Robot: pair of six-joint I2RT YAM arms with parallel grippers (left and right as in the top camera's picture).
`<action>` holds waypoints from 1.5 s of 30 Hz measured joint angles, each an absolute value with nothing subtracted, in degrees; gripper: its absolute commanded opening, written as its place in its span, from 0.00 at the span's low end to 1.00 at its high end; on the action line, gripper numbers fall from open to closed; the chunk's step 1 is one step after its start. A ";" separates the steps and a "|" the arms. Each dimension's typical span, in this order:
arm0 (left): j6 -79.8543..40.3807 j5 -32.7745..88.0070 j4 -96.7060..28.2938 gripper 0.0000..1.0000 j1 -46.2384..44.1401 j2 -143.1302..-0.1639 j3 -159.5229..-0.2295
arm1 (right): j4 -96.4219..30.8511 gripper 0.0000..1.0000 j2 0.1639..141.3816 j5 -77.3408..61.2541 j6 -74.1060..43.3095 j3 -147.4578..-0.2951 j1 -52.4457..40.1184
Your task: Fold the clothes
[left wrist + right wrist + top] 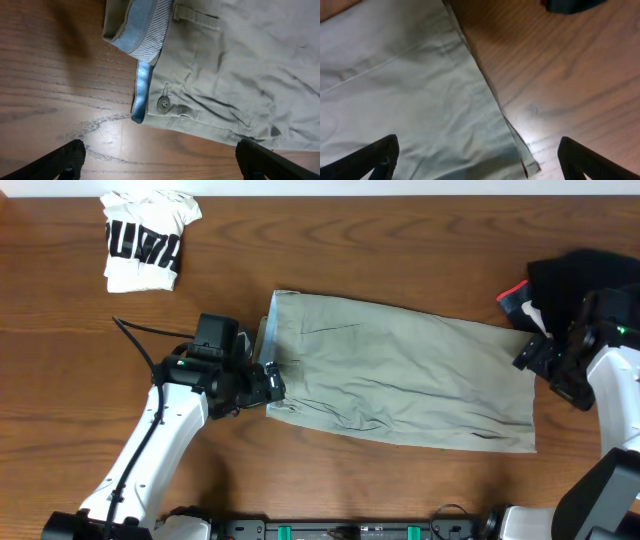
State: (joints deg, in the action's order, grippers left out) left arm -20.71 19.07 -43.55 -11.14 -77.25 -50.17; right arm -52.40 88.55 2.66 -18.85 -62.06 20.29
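The pale khaki grey-green cotton shorts [400, 370] are laid flat at ctr of the brown wooden counter [400, 490], long axis run from 9 to 3 o'clock, w/ light wrinkles. The waistband is set at the 9 o'clock end, where a lighter blue-striped lining [145, 30] is turned out and a small button [163, 103] is seen; the hem is at the 3 o'clock end. The L claw [272, 383] is held at the waistband's 7 o'clock corner, released: its black fingers [62, 160] are spread wide, w/ nothing gripped betw. them. The R claw [532, 358] is placed just beside the hem at 3 o'clock, likewise released, spread over the cloth edge & bare wood. A bunched white tee w/ black print [145, 238] is found at 10 o'clock, well apart from the shorts. A black garment w/ a red patch [575, 275] is seen at 2 o'clock, near the R arm.
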 measured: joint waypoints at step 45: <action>-18.96 19.09 -41.98 0.98 -11.14 -77.25 -50.17 | -31.59 0.98 95.26 -8.95 -5.74 -48.86 24.62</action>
